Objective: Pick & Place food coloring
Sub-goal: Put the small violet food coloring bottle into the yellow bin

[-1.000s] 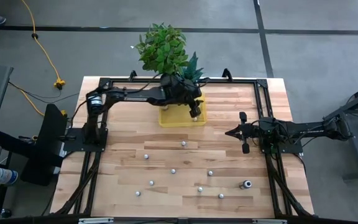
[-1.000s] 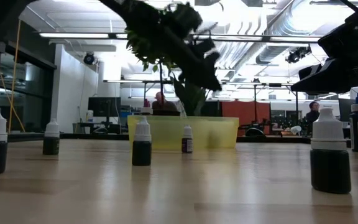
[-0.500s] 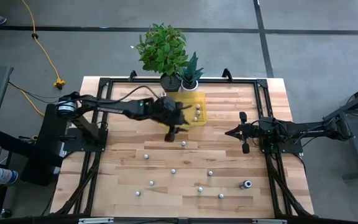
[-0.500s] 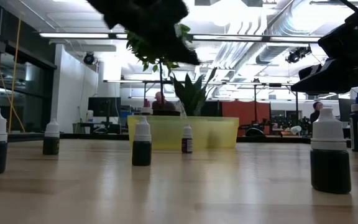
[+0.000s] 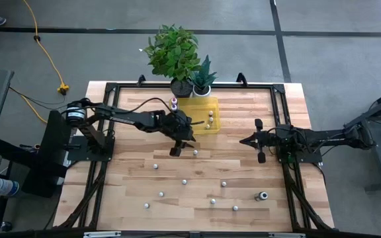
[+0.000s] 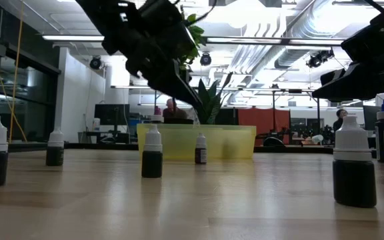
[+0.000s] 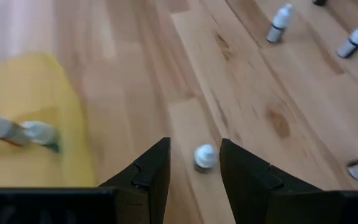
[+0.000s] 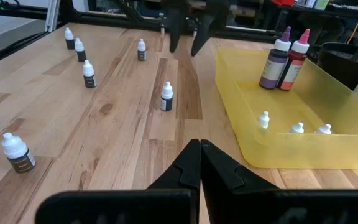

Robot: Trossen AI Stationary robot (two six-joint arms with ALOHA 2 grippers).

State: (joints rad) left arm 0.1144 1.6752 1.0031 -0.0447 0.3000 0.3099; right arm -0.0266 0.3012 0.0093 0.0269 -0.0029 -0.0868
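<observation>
While the left gripper [image 7: 194, 163] hangs over the table [image 5: 131, 172] just in front of the yellow tray [image 5: 199, 127], its jaws stand open and hold nothing; a white-capped bottle [image 7: 204, 157] shows upright between them from the wrist, and the high view puts it [image 5: 195, 153] just beside the gripper [image 5: 175, 151]. Judging from that, the step in hand is the descent onto this bottle. To do it well, the arm should come straight down with the cap centred in the gap; a finger landing on the cap would likely tip so small a thing. The close should fall low on the cap or on the body, not on the tapered tip, since a pinch there may squirt the bottle out. Other bottles [image 5: 184, 181] stand scattered nearer the front edge, well apart, so nothing crowds the approach; several more already stand in the tray, and two taller ones [image 8: 278, 57] stand at its far end. The right gripper [image 5: 260, 141] waits by the right edge, jaws closed on nothing.
</observation>
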